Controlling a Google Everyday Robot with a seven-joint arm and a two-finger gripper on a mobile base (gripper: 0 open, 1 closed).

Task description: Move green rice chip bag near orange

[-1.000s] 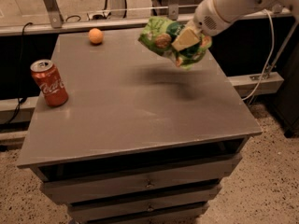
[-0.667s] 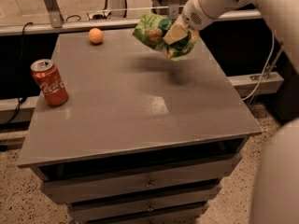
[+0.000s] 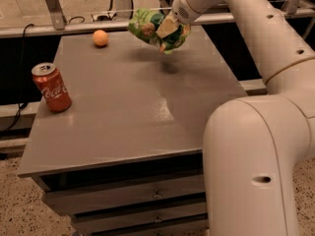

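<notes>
The gripper [image 3: 166, 29] is up over the far part of the bench [image 3: 128, 117], near the far edge and somewhat toward the far right corner. It is clamped on the green rice chip bag [image 3: 145, 26]. One pale finger [image 3: 167, 26] lies across the bag's front, and the crinkled green foil bulges out on either side of it. The bag is tilted, with its larger part sticking out to the left of the gripper toward the far left corner. It is clear of the bench top: a dark, blurred shadow [image 3: 168, 66] lies on the gray surface below it, separate from the bag.

The orange [image 3: 100, 38] sits on the bench close to the far edge, toward the far left corner. It is to the left of the bag and does not touch it, with a strip of bare bench top between them.

A red Coca-Cola can [image 3: 51, 87] stands upright by the left edge, about halfway along it, well apart from both the orange and the bag.

The white arm [image 3: 256, 38] comes in from the right. Its thick lower segment fills the near right corner of the view and covers that corner of the bench. From there it runs up past the right edge and bends left to the gripper.

Drawers [image 3: 147, 195] with small knobs show in the front of the bench under the near edge. A metal rail [image 3: 69, 27] runs behind the far edge.
</notes>
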